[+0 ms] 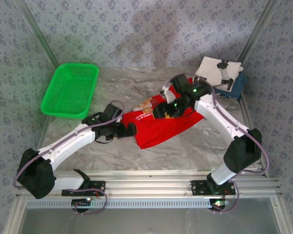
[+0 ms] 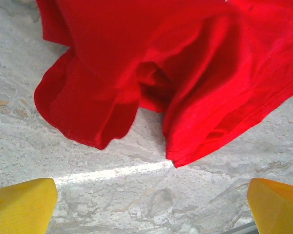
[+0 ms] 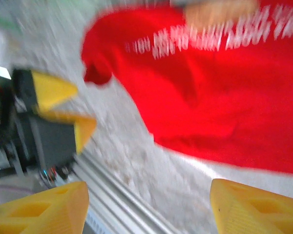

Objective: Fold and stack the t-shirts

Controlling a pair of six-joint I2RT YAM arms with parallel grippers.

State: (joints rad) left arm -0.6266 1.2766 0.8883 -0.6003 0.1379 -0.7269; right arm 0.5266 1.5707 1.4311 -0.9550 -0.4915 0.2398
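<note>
The red t-shirt (image 1: 158, 127) lies crumpled mid-table, with its brown print (image 1: 145, 104) showing at the far left edge. My left gripper (image 1: 130, 130) is at the shirt's left hem and stands open. Its yellow fingertips (image 2: 22, 207) are wide apart over bare table, short of the red cloth (image 2: 161, 63). My right gripper (image 1: 169, 110) hovers over the shirt's upper middle, also open. Its fingertips (image 3: 39, 209) hold nothing, and the red shirt (image 3: 219, 83) is blurred beyond them. A folded white t-shirt (image 1: 216, 71) with black marks rests on the navy one (image 1: 237, 84) at the back right.
The green mesh basket (image 1: 71, 90) sits at the back left. The marbled tabletop (image 1: 88, 151) has free room in front of the shirt. A metal rail (image 1: 151, 184) runs along the near edge. In the right wrist view the left gripper's fingers (image 3: 63, 105) appear beside the shirt.
</note>
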